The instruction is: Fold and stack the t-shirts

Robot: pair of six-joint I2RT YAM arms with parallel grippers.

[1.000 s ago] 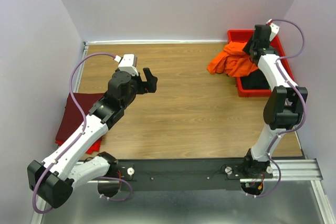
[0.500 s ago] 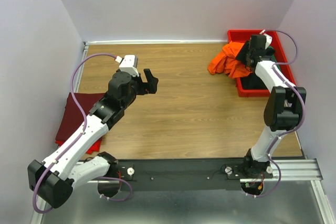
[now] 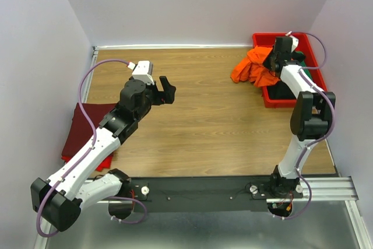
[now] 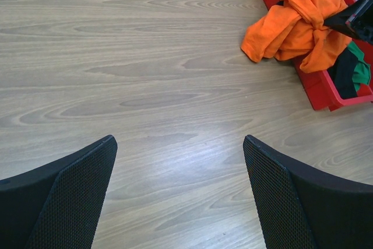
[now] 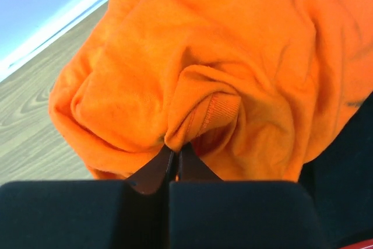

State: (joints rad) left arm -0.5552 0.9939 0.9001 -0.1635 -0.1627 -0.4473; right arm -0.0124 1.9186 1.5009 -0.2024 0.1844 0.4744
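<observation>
Wooden tabletop [image 3: 221, 126] bears a soft, limp orange t-shirt [image 3: 252, 69] spilling from the red tray [image 3: 278, 104] at far right, the right gripper [image 5: 175, 157] pinched tight on its stitched hem, seemingly a sound hold; the left gripper [image 4: 179, 144] gapes empty.

Bare wooden table [image 3: 215, 121] lies open ahead of my spread left gripper [image 4: 180, 144], while at the far right the heaped orange t-shirt [image 3: 252, 68] spills over the rim of the red tray [image 3: 277, 103] and presses against my right gripper [image 5: 173, 153], and a maroon t-shirt [image 3: 84, 126] covers the left edge.
</observation>
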